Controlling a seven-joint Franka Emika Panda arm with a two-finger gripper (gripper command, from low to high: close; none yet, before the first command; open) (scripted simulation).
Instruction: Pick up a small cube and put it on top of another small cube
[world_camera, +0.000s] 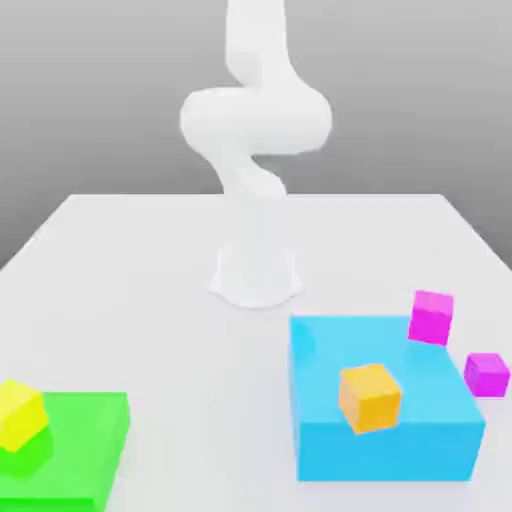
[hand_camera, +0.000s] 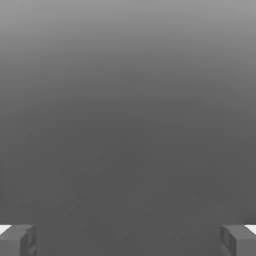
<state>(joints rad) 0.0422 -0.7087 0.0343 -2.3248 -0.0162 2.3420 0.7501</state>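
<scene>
Two small magenta-pink cubes are at the exterior view's right: one (world_camera: 431, 317) at the cyan block's far right corner, the other (world_camera: 487, 374) on the table just right of the block. The small orange cube (world_camera: 369, 397) rests on top of the big cyan block (world_camera: 420, 435). In the hand view my gripper (hand_camera: 128, 241) is open, its two grey fingertips (hand_camera: 17, 240) far apart with nothing between them, facing plain grey background. My white arm (world_camera: 255, 120) rises from its base (world_camera: 255, 275) and leaves the exterior view at the top.
A flat green block (world_camera: 85, 440) lies at the front of the exterior view's left with a yellow cube (world_camera: 20, 413) on it. The white table (world_camera: 150, 300) stretches between the base and the blocks.
</scene>
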